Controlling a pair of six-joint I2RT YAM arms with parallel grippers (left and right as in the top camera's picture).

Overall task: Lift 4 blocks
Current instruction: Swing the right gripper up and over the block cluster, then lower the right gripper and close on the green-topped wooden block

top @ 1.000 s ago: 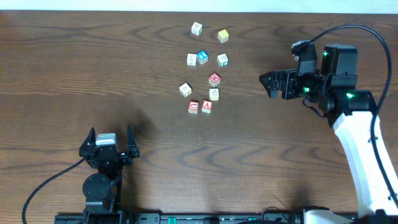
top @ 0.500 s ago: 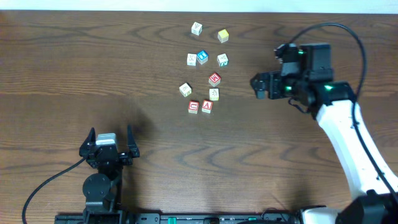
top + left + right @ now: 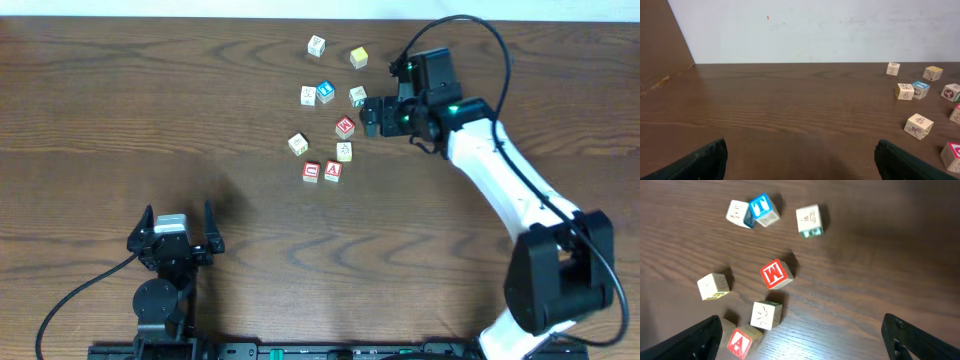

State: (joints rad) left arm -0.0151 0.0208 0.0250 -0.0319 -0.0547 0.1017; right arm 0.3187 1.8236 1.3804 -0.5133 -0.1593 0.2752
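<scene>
Closing in | right gripper (image 3: 367, 116), jaws apart, had swept toward 9 o'clock, now beside red M block (image 3: 345, 127) | left gripper (image 3: 178, 216) parked, jaws apart | nothing lifted yet

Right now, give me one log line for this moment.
left gripper: open, empty | right gripper: open, empty, near M block | blocks: all on table, none lifted

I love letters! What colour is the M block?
M block: red, white letter; best in right wrist view.
</scene>
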